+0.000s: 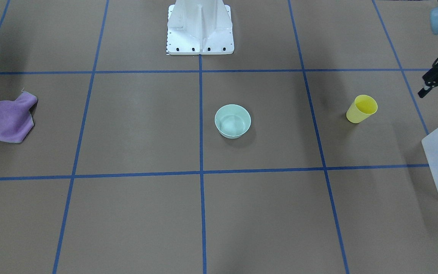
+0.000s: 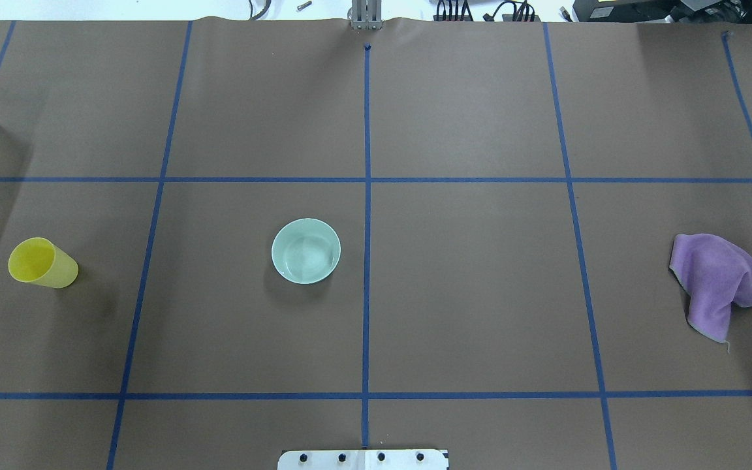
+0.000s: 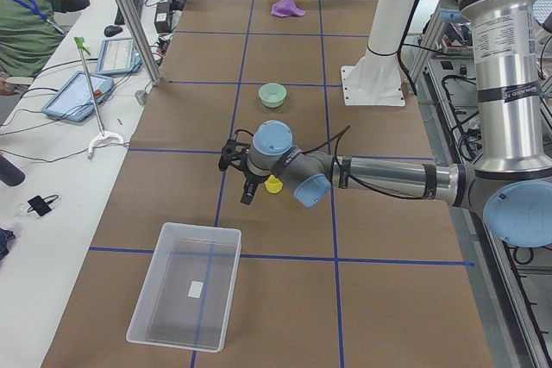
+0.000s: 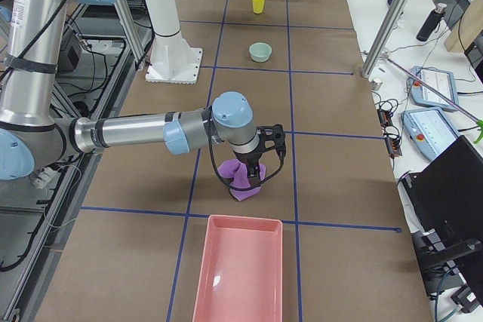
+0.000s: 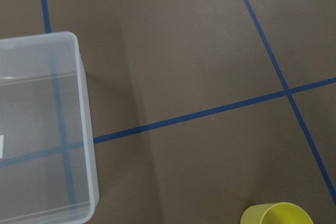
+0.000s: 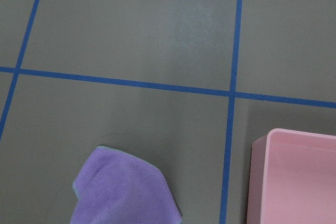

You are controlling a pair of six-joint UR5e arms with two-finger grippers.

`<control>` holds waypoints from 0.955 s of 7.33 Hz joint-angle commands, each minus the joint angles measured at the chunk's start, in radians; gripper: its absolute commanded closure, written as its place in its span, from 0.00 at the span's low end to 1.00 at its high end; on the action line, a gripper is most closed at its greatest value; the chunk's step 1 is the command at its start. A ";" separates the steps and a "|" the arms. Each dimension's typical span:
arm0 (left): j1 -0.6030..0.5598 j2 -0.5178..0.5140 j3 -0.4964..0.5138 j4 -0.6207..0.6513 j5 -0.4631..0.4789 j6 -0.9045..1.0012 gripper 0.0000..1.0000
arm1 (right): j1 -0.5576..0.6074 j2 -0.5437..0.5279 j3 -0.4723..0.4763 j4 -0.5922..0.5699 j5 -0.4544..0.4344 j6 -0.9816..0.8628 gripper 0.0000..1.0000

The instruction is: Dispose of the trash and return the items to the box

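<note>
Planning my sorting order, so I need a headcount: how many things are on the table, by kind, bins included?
Cups: 1, the yellow cup
Bowls: 1, the mint bowl
Cloths: 1, the purple cloth
Bins: 2, the clear bin and the pink bin
Total: 5

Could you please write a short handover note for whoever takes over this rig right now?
The left gripper hangs above the table between the yellow cup and the box, holding nothing; its jaws are open.
The right gripper hangs above the purple cloth, beside the pink bin; its jaws are open.
The yellow cup and the mint bowl stand upright on the table. The box and the pink bin are empty.
Done: nothing yet.
Left: cup and bowl into the box; the cloth probably goes into the pink bin.
</note>
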 commanded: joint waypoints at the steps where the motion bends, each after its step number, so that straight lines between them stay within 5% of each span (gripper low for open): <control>1: 0.145 0.003 0.002 -0.027 0.092 -0.126 0.02 | -0.001 0.000 0.000 0.002 0.000 0.004 0.00; 6: 0.256 0.001 0.026 -0.033 0.124 -0.127 0.17 | -0.001 0.000 -0.005 0.002 -0.011 0.004 0.00; 7: 0.262 -0.006 0.041 -0.033 0.126 -0.126 0.36 | -0.001 0.000 -0.003 0.002 -0.011 0.004 0.00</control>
